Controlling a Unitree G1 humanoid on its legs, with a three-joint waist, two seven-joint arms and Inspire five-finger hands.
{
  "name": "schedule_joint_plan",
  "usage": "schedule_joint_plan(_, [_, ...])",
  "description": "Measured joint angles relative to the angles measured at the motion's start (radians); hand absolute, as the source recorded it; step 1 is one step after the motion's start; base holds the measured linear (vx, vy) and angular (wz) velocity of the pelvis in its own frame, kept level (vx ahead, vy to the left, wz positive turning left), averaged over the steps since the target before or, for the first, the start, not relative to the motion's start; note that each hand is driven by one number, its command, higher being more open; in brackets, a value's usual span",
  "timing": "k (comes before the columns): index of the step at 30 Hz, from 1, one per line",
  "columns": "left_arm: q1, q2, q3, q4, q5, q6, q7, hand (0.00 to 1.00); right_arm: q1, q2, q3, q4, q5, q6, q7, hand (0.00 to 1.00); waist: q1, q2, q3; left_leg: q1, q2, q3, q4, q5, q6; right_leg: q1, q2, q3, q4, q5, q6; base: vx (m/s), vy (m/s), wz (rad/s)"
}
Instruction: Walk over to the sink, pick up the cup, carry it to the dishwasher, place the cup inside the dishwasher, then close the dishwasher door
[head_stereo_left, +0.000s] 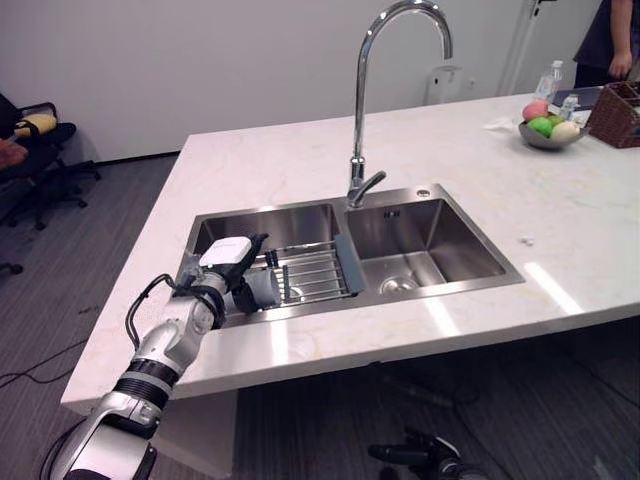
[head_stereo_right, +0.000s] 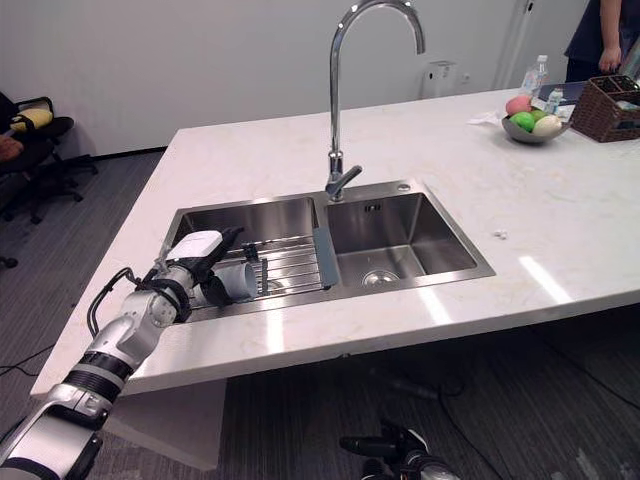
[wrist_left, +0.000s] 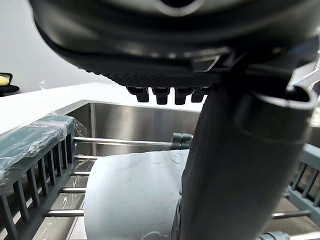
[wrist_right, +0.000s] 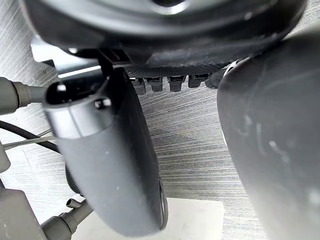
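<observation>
Rack (head_stereo_left: 310, 270) crowds left basin (head_stereo_left: 270, 225); tap (head_stereo_left: 358, 100) behind; right basin (head_stereo_left: 430, 245) open

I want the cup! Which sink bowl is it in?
The left bowl, the one with the wire rack: the grey cup lies on it, by the robot's left hand. The right bowl has neither.

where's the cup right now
In the eye views the cup lies on its side on the wire rack in the left basin of the sink, right beside the left hand.
</observation>
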Motion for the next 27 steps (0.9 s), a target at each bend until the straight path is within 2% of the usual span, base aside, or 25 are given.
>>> schedule_joint_plan(5, [-0.025, 0.002, 0.003, 0.045, -0.039, 0.003, -0.098, 1.00, -0.004, -0.009, 0.000, -0.004, -0.006, 0.021, 0.011, 1.00, -0.001, 0.013, 0.001, 0.000, 0.007, 0.010, 0.012, -0.008, -0.004, -0.001, 0.006, 0.009, 0.000, 0.000, 0.000, -0.02, -0.023, -0.06])
schedule_joint_plan(6, [-0.036, 0.002, 0.004, 0.061, -0.048, 0.001, -0.118, 0.00, -0.005, -0.010, 0.000, -0.005, -0.007, 0.024, 0.011, 1.00, -0.001, 0.015, 0.001, 0.000, 0.008, 0.011, 0.014, -0.009, -0.004, -0.001, 0.010, 0.011, 0.000, 0.000, 0.000, -0.02, -0.030, -0.03])
schedule_joint_plan(11, [-0.058, 0.002, 0.046, 0.116, -0.070, 0.003, -0.217, 0.00, -0.009, -0.011, 0.000, -0.007, -0.018, 0.035, 0.016, 1.00, -0.005, 0.017, 0.001, 0.004, 0.010, 0.021, 0.014, -0.010, -0.006, -0.003, 0.015, 0.022, 0.000, 0.000, 0.000, -0.03, -0.018, -0.06])
schedule_joint_plan(15, [-0.074, -0.006, 0.071, 0.170, -0.076, 0.010, -0.232, 0.00, -0.010, -0.011, -0.001, -0.006, -0.020, 0.036, 0.022, 1.00, -0.006, 0.018, 0.001, 0.007, 0.013, 0.027, 0.014, -0.011, -0.007, -0.002, 0.018, 0.025, 0.000, 0.000, 0.000, -0.02, -0.014, -0.05])
schedule_joint_plan(19, [-0.091, -0.037, 0.101, 0.244, -0.035, 0.003, -0.128, 0.00, -0.018, -0.011, -0.002, -0.004, -0.020, 0.038, 0.033, 1.00, -0.019, 0.018, 0.002, 0.011, 0.014, 0.031, 0.014, -0.016, -0.011, -0.002, 0.025, 0.029, 0.000, -0.003, -0.001, -0.01, -0.009, -0.05])
schedule_joint_plan(21, [-0.091, -0.037, 0.102, 0.251, -0.024, -0.012, -0.110, 0.00, -0.020, -0.010, -0.002, -0.003, -0.020, 0.040, 0.036, 1.00, -0.021, 0.020, 0.003, 0.014, 0.017, 0.031, 0.014, -0.020, -0.013, -0.001, 0.029, 0.032, 0.000, -0.005, -0.001, 0.01, -0.009, -0.05])
schedule_joint_plan(24, [-0.069, -0.048, 0.114, 0.253, -0.016, -0.038, -0.075, 0.00, -0.022, -0.015, -0.003, 0.004, -0.026, 0.044, 0.042, 1.00, -0.013, 0.021, 0.005, 0.027, 0.020, 0.028, 0.016, -0.027, -0.015, 0.016, 0.032, 0.028, -0.001, -0.011, 0.002, -0.01, -0.005, 0.03])
schedule_joint_plan(27, [-0.039, -0.086, 0.147, 0.253, -0.017, -0.051, 0.001, 0.00, -0.023, -0.019, -0.002, 0.016, -0.037, 0.043, 0.056, 1.00, 0.003, 0.019, 0.006, 0.029, 0.021, 0.022, 0.025, -0.035, -0.013, 0.025, 0.029, 0.025, -0.001, -0.014, 0.004, -0.05, -0.009, 0.05])
